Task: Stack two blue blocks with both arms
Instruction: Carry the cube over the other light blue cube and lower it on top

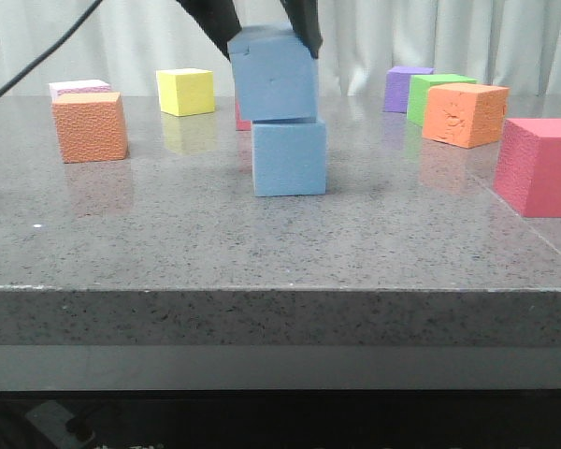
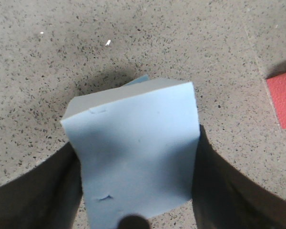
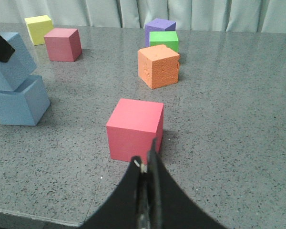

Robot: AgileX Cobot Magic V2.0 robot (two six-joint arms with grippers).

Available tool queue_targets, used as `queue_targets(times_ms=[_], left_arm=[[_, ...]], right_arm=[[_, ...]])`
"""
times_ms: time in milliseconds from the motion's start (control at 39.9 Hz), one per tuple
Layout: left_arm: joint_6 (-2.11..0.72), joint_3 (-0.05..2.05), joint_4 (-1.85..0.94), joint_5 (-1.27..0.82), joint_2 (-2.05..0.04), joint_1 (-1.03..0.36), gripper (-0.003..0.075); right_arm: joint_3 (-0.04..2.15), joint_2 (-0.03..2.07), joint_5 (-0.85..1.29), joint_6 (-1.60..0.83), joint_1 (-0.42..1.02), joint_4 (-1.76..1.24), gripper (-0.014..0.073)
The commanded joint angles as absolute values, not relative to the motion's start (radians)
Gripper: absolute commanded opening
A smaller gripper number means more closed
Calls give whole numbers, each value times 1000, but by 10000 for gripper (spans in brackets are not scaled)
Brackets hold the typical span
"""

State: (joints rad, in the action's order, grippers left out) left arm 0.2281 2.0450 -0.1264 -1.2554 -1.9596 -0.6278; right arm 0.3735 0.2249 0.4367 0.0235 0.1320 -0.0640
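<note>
One light-blue block (image 1: 289,157) stands on the grey table near its middle. The other blue block (image 1: 273,73), with a notched upper corner, sits slightly tilted on top of it, touching or just above. My left gripper (image 1: 271,21) comes down from above, shut on this upper block. In the left wrist view the held block (image 2: 133,143) fills the space between the black fingers (image 2: 38,195), and a corner of the lower block (image 2: 140,80) peeks out behind. My right gripper (image 3: 148,160) is shut on nothing, low over the table, right of the stack (image 3: 19,102).
A red cube (image 3: 135,128) sits just ahead of the right gripper. An orange cube (image 1: 90,126), a yellow cube (image 1: 186,91) and a pinkish cube (image 1: 79,88) stand at the left. Purple (image 1: 407,87), green (image 1: 439,94) and orange (image 1: 465,114) cubes stand back right.
</note>
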Motion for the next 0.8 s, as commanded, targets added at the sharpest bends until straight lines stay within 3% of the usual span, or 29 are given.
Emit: queue_targets(times_ms=[0, 150, 401, 777], left_arm=[[230, 2079, -132, -1270, -1917, -631, 256], [230, 2079, -132, -1263, -1917, -631, 300], [230, 2079, -132, -1240, -1917, -631, 514], [213, 2079, -135, -1209, -1917, -633, 539]], right_arm=[[399, 234, 355, 14, 129, -63, -71], [399, 234, 355, 14, 129, -63, -71], [399, 234, 355, 14, 129, -63, -71], [399, 234, 355, 14, 129, -63, -71]])
